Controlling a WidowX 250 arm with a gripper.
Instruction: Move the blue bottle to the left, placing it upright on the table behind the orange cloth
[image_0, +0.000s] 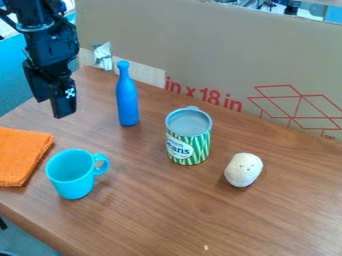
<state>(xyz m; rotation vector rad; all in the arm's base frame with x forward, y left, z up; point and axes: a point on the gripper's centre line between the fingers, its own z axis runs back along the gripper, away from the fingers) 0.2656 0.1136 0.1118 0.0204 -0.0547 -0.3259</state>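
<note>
In the camera view, the gripper (51, 108) hangs left of the blue bottle (127, 97), which stands upright on the table (143, 215), its opening state impossible to tell, with the green-striped can (190, 142) standing right of the bottle and the turquoise mug (70, 175) nearer the camera.

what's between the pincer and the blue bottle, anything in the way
Nothing visible stands between the pincer and the upright blue bottle. The turquoise mug and orange cloth lie nearer the camera, off that line, and the can stands past the bottle.
</note>
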